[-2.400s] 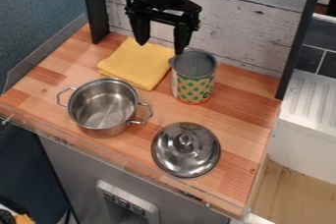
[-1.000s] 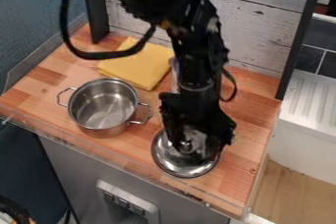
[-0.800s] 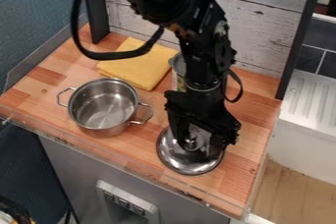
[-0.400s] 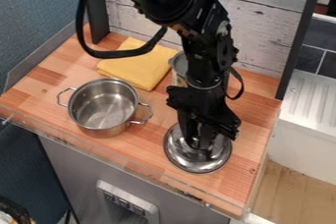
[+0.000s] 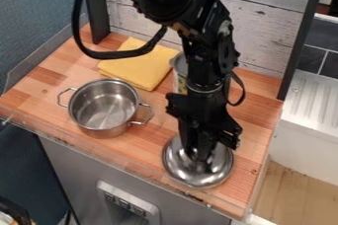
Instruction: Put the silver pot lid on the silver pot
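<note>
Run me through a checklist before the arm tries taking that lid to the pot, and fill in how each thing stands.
1. Tool at the middle of the lid: ok.
2. Firm hold on the lid: cannot tell, the tool hides its middle.
3. Lid fully off the counter: cannot tell.
4. Pot upright and uncovered: ok.
5. Lid lined up over the pot: not ok, it is off to one side.
6. Cloth and can out of the way: ok, neither lies between lid and pot.
</note>
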Robot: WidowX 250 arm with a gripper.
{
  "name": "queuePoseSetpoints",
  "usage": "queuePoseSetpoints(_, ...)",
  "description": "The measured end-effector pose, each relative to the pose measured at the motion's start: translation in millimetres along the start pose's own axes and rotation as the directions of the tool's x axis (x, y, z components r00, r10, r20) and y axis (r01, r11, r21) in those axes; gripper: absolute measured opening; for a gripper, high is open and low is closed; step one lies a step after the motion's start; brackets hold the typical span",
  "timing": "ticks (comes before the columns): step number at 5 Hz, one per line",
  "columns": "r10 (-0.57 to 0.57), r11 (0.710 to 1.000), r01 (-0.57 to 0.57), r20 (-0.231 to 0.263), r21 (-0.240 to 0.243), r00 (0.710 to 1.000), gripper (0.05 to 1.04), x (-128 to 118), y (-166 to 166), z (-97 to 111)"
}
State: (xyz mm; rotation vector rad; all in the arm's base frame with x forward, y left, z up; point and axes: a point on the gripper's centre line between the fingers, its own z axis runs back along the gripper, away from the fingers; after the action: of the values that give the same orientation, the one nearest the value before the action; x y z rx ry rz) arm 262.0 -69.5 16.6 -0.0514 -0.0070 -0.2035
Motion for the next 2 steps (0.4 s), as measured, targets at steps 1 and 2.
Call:
queuePoseSetpoints(1,0.042,0.999,-0.041,0.073,-0.022,0.996,0.284,0.3,7.5,42.4)
queuePoseSetpoints(2,0.115,0.993,-0.111,0.121,-0.045,0.986,0.284,-7.8,35.3,72.7)
